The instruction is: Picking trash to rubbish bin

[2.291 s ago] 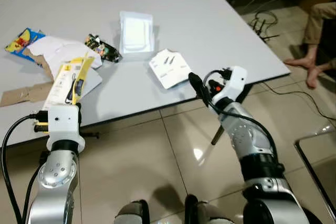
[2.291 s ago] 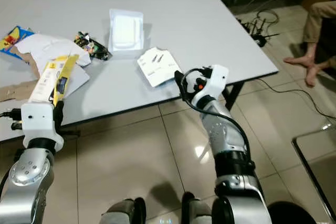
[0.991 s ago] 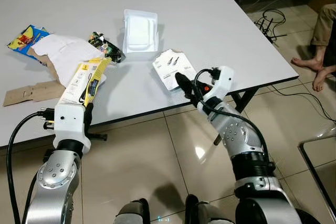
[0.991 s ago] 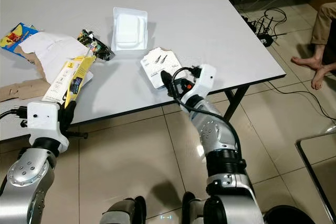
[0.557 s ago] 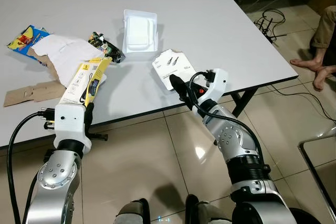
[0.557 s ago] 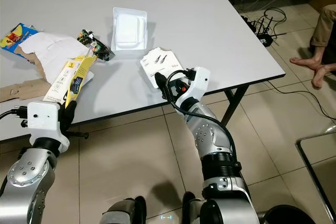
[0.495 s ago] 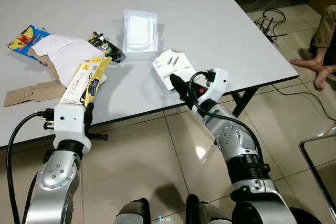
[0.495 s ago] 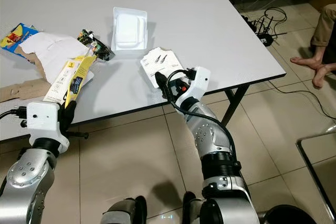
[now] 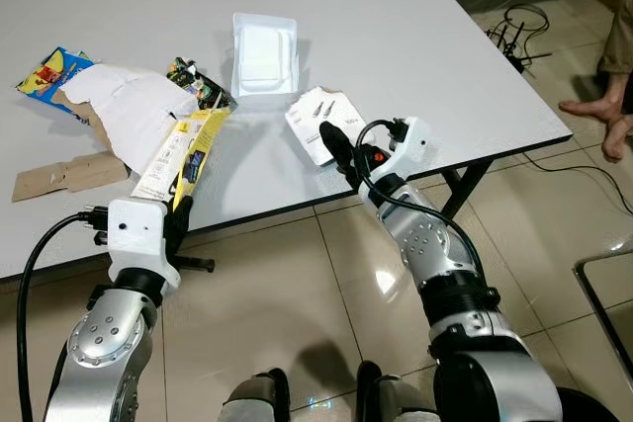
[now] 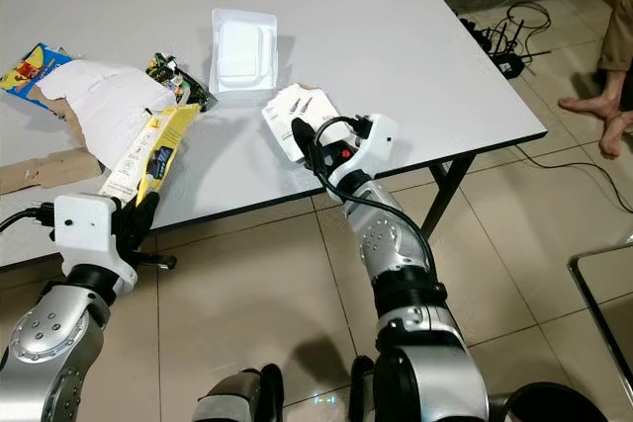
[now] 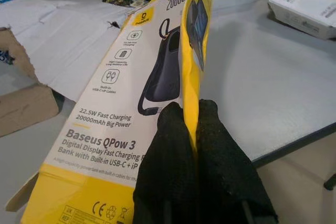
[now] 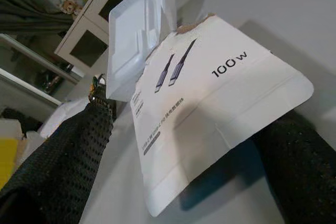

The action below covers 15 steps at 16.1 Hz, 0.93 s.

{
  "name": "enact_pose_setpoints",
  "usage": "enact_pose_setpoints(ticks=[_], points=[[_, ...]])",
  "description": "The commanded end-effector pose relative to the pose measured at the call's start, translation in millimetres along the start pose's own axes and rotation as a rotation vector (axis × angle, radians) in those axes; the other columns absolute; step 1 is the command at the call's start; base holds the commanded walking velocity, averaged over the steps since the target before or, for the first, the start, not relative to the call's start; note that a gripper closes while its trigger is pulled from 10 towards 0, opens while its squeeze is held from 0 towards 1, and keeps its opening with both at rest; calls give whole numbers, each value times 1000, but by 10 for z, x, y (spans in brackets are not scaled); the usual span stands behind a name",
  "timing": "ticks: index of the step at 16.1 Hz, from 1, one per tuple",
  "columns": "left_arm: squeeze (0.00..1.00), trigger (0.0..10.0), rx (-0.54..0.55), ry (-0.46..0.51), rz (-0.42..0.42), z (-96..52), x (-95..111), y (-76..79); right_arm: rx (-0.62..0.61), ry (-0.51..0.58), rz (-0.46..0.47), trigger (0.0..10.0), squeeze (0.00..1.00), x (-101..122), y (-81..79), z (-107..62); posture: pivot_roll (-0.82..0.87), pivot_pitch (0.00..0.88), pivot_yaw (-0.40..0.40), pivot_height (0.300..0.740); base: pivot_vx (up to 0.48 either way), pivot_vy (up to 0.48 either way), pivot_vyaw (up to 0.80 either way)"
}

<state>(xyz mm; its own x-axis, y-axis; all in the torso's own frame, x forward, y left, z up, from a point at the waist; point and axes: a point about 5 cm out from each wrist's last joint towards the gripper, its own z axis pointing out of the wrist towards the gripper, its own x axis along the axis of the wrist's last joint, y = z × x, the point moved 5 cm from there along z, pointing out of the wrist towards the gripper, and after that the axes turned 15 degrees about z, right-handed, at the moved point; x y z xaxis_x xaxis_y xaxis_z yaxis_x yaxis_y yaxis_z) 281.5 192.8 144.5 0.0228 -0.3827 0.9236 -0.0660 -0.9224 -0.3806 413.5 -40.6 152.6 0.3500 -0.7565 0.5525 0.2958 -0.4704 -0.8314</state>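
The right tool [image 9: 329,141] covers part of the white cable packet [image 9: 318,122]; a person's feet [image 9: 605,118] are cropped.

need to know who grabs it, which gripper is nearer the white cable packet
Right. The right gripper is at the white cable packet, fingers open on either side of it. The left gripper is off to its left, shut on the yellow box.

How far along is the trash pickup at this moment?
Nothing looks binned yet. In hand: the left gripper is shut on the yellow power bank box, while the right gripper is open around the white cable packet at the table edge, not yet closed. Left on the table: the white plastic tray, snack wrapper, torn white paper, cardboard and colourful packet.
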Motion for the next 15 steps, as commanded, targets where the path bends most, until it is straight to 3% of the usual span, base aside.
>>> enact_pose_setpoints(ticks=[1, 3, 4, 5, 9, 15], points=[[0, 10000, -15, -2, 3, -36, 11, 13, 30, -64, 91, 10000, 0, -334, -186, 103, 112, 248, 60, 740, 0, 0, 0], [0, 10000, -23, -5, 6, -44, 13, 31, 47, -70, 120, 10000, 0, -376, -238, 133, 117, 249, 65, 740, 0, 0, 0], [0, 10000, -27, -5, 8, -50, 21, 28, 63, -73, 146, 6471, 0, -415, -281, 153, 130, 250, 71, 740, 0, 0, 0], [0, 10000, -28, -5, 11, -54, 29, 10, 80, -75, 171, 0, 0, -447, -322, 169, 141, 251, 74, 740, 0, 0, 0], [0, 10000, -19, -11, 17, -68, 29, -34, 95, -75, 188, 0, 0, -488, -364, 199, 150, 252, 76, 740, 0, 0, 0], [0, 10000, -26, -12, 13, -65, 35, -8, 81, -55, 189, 0, 0, -421, -295, 201, 146, 253, 78, 740, 0, 0, 0]])
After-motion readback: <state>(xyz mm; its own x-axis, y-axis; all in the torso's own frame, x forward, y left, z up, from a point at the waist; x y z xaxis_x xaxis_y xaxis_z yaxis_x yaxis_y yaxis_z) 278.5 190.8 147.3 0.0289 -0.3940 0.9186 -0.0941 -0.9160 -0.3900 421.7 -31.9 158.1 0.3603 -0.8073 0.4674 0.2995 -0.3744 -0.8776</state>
